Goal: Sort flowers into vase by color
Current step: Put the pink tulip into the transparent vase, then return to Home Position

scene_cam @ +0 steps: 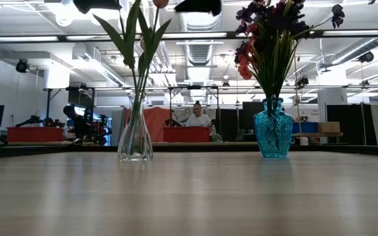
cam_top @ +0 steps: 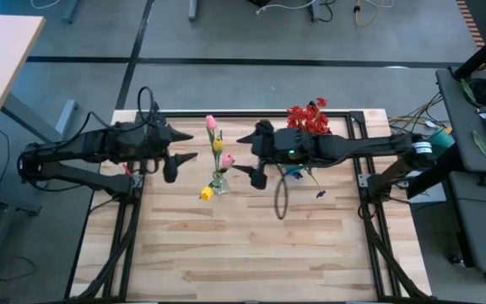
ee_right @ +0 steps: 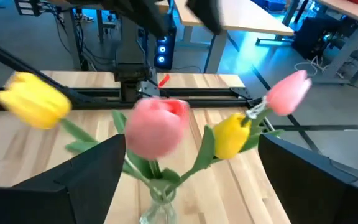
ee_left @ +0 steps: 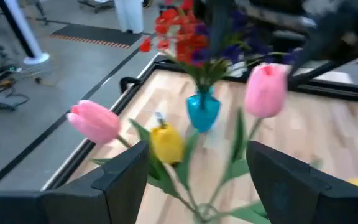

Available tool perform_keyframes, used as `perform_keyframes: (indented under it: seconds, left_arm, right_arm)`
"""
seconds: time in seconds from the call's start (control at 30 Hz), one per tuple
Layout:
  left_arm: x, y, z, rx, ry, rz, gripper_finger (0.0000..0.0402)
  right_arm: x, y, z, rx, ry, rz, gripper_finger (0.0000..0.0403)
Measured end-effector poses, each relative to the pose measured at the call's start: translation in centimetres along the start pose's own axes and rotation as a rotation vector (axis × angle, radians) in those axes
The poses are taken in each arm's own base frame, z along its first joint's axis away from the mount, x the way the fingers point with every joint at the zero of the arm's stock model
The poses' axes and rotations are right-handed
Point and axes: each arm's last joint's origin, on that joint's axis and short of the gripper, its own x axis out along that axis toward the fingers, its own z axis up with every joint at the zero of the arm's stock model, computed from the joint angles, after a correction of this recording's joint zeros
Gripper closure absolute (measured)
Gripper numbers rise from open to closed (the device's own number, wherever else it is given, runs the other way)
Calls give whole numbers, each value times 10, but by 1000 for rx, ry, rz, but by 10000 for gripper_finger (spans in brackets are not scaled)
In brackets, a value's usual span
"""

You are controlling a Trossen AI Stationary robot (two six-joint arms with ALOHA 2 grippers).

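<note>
A clear glass vase stands on the table and holds pink and yellow tulips on green stems. To its right a blue vase holds red blossoms and purple ones. My left gripper hangs open just left of the tulips, at blossom height. My right gripper hangs open just right of them. In the right wrist view a pink tulip and a yellow one show between and beyond the spread fingers. Neither gripper holds anything.
The right arm reaches over the blue vase and hides most of it from above. The near half of the wooden table is bare. Black frame rails run along the table's sides. A person sits in the room beyond.
</note>
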Motion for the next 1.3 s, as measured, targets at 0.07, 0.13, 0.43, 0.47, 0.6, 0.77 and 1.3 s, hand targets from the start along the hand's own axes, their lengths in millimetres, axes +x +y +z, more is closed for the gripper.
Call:
perform_keyframes:
  seconds: [0.07, 0.13, 0.43, 0.47, 0.6, 0.77, 1.3]
  left_arm:
    - [-8, -6, 0, 1, -18, -24, 154]
    - [-16, -15, 0, 5, -52, -61, 164]
    - [-39, -85, -17, 176, -104, -53, 219]
    - [-44, -89, -22, 185, -98, -35, 225]
    - [-64, -109, -46, 198, -48, -125, 252]
    - [-83, -132, -74, 294, -26, -245, 287]
    - [-72, -143, -125, 242, -73, -175, 398]
  right_arm:
    - [-15, 2, 7, -14, -18, 11, 43]
    - [-30, 7, 14, -55, -42, 28, 42]
    - [-118, 58, 31, -238, -119, 13, 42]
    - [-129, 64, 28, -253, -109, 4, 42]
    - [-171, 81, 15, -217, -95, 98, 42]
    - [-211, 80, -8, -105, -34, 209, 42]
    - [-253, 55, -75, 62, -66, 418, 42]
